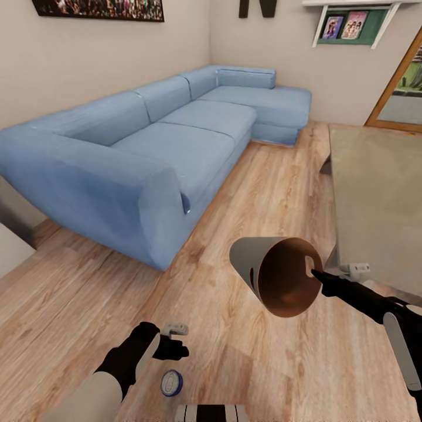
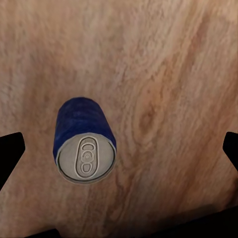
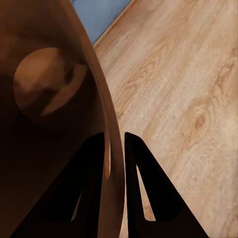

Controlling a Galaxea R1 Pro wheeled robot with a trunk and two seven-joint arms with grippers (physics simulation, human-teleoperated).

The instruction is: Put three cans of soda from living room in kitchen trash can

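living room floor (image 1: 246, 363), empty tilted tash can (image 1: 275, 281), blue can of soda (image 1: 172, 383)

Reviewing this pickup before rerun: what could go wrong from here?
1. The right gripper pinches just the thin rim of the trash can, which hangs tilted with its mouth sideways; it may slip or swing.
2. The left gripper is open above the upright blue can, which sits off-centre between the fingers; closing could tip it.
3. Cans dropped into a sideways bin could roll out.
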